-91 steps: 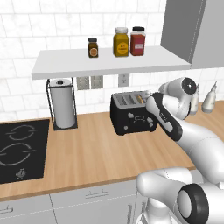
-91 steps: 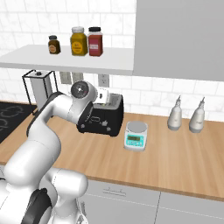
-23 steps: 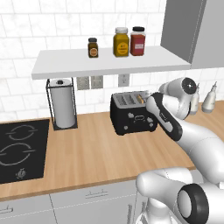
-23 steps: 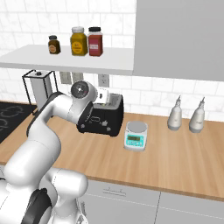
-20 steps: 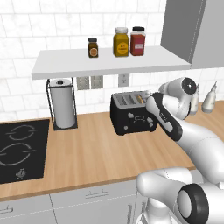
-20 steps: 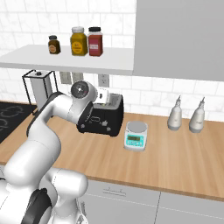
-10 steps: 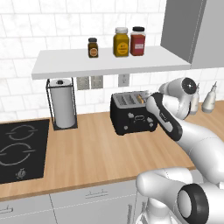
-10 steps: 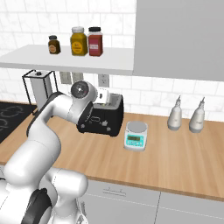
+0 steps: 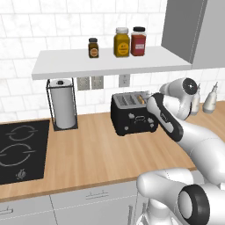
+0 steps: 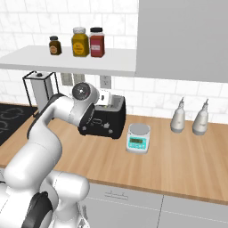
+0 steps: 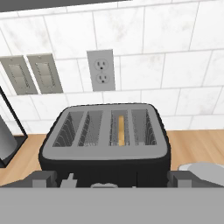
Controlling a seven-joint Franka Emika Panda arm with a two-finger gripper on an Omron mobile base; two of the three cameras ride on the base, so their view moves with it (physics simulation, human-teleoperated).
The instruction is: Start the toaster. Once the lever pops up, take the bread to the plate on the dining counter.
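The gripper (image 11: 112, 178) hung right at the front of the toaster (image 9: 132, 115), its finger tips (image 11: 43, 178) spread wide apart, nothing between them. The bread (image 11: 121, 130) sat deep in the third slot from the left as the hand camera saw it, just its tan edge showing. The toaster stood on the wooden worktop (image 9: 88, 151) against the white tiled wall, below an outlet (image 11: 101, 70).

The risk, as I read it: with the fingers that wide and that close to the black front, a downward push could slide off the lever or nudge the whole toaster back instead of latching it. I couldn't make out the lever itself.

Round about: a paper towel holder (image 9: 63, 108), a black cooktop (image 9: 17, 151), a small kitchen scale (image 10: 138, 138), two pale bottles (image 10: 178, 119) and three jars (image 9: 122, 42) up on the shelf.
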